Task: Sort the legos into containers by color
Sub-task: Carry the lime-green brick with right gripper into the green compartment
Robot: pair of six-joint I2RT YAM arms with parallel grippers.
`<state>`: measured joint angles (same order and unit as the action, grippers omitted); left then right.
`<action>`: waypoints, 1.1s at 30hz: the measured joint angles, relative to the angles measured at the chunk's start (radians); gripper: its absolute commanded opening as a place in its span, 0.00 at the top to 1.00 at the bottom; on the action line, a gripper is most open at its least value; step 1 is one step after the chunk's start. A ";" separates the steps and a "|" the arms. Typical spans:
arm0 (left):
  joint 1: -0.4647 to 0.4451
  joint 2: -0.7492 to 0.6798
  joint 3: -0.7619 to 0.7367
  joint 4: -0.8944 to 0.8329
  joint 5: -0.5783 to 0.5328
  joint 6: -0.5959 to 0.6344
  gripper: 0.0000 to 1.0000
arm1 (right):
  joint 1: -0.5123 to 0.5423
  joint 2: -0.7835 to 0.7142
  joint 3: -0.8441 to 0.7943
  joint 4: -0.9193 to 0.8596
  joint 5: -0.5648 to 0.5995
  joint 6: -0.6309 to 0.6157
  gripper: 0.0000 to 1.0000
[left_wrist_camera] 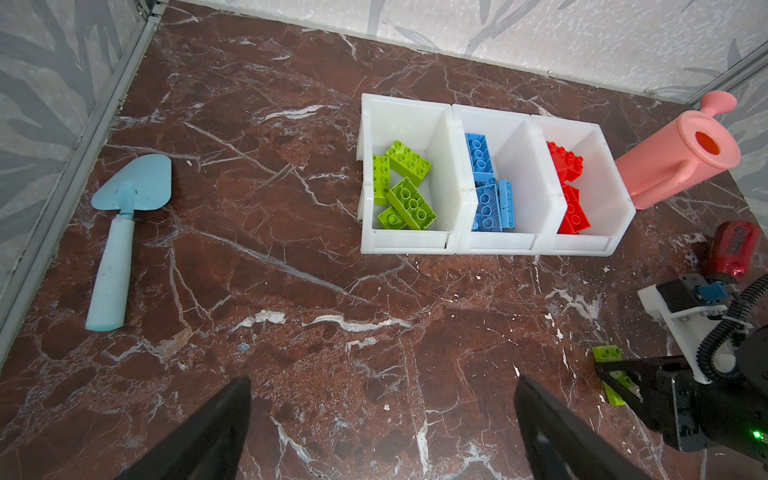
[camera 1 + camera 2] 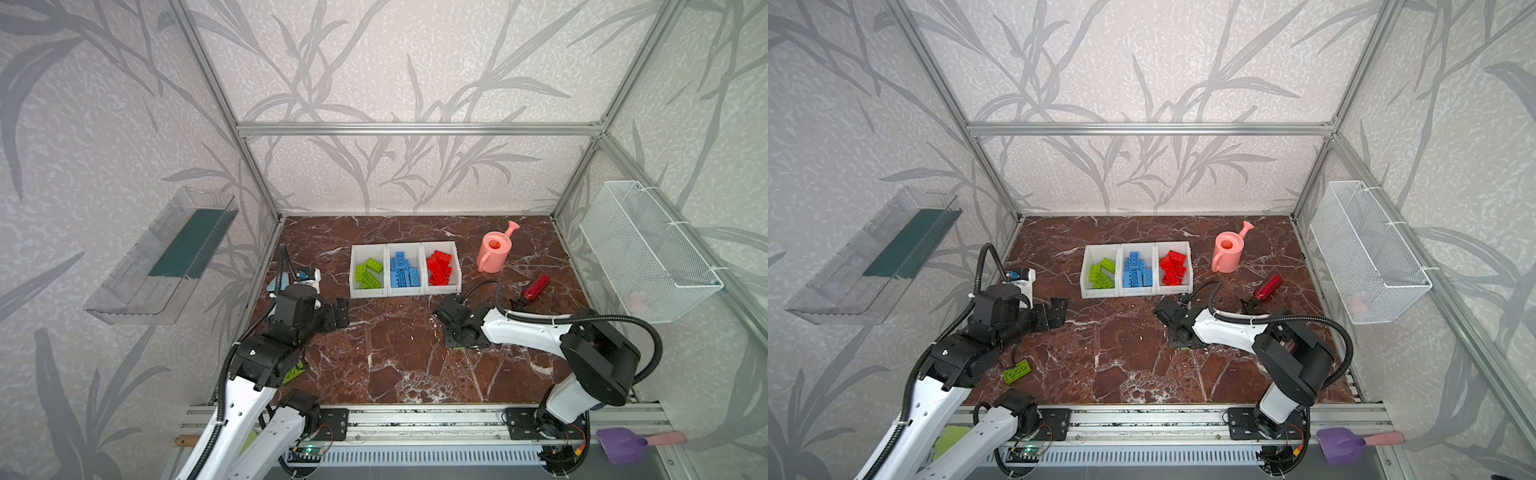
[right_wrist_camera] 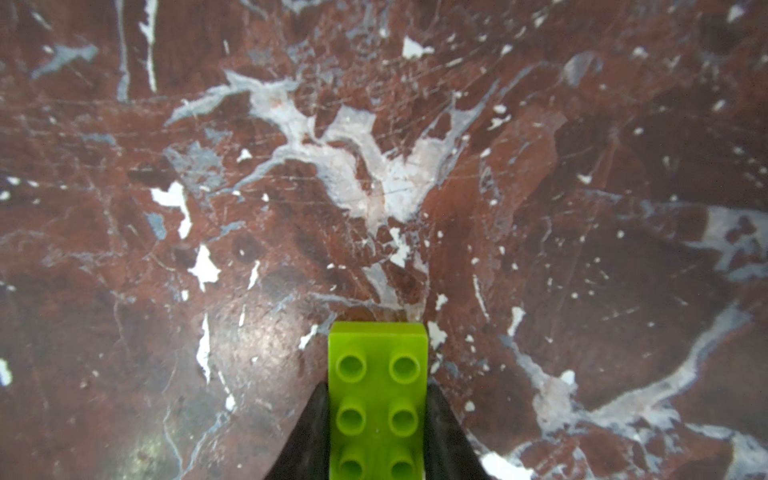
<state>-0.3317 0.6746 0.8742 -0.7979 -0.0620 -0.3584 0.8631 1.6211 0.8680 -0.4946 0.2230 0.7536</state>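
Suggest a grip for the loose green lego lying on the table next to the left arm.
Come straight down from above and close the jaws across the two long side faces of the loose green lego. It lies flat, studs up, on the table, angled, so turn the wrist to match.

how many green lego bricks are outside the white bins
2. One lime green studded plastic brick is clamped in the right gripper; a second green brick lies front left beside the left arm. The arms may hide more.

3 containers [image 2: 404, 292], 2 unsorted green legos [image 2: 1017, 370]
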 measured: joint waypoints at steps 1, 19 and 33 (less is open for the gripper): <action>0.000 -0.005 0.000 0.000 -0.008 0.000 0.01 | 0.000 -0.002 0.012 -0.010 -0.006 -0.017 0.90; 0.000 -0.203 -0.043 0.010 -0.252 -0.019 0.01 | -0.018 0.077 0.561 0.086 -0.234 -0.344 0.91; 0.000 -0.162 -0.063 0.015 -0.312 -0.040 0.01 | -0.080 0.553 1.115 0.037 -0.367 -0.377 0.90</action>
<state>-0.3317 0.5125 0.8112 -0.7830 -0.3740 -0.3988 0.7826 2.1742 1.9835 -0.4572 -0.1440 0.3767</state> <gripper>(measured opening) 0.991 0.316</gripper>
